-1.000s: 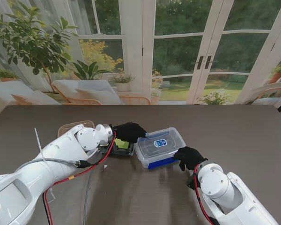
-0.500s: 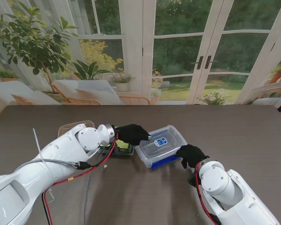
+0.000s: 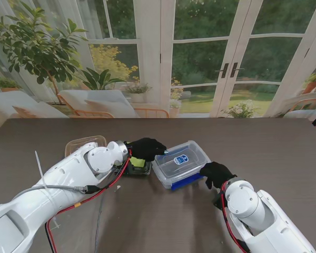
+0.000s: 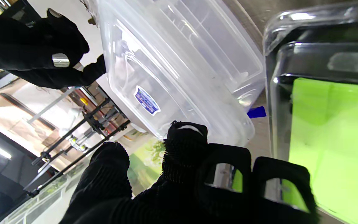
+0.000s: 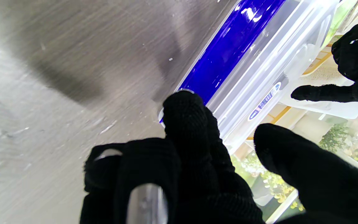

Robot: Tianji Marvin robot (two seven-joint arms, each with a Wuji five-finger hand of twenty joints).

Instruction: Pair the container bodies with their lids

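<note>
Two black-gloved robot hands meet at one clear box near the middle of the dark tabletop [image 3: 284, 147]. Farthest left, a clear tray [image 3: 84, 142] shows only its far rim; the left arm covers the rest. Next comes a dark-rimmed container with a bright green inside [image 3: 138, 163], partly hidden under the left robot hand [image 3: 146, 148]; whether it has a lid cannot be made out. That hand reaches over it to the left far corner of the clear box [image 3: 180, 163], one fingertip [image 4: 185, 137] at the box's rim in the left wrist view, the other fingers curled. Whether it is truly gripping the box or only touching it cannot be told. The box sits tilted, its clear lid with a small blue label on top and a blue base edge [image 5: 228, 46] showing along its near side. At the box's right near corner, the right robot hand [image 3: 216, 174] has a fingertip [image 5: 183, 109] against the blue edge and the thumb apart; a firm hold cannot be confirmed there either.
</note>
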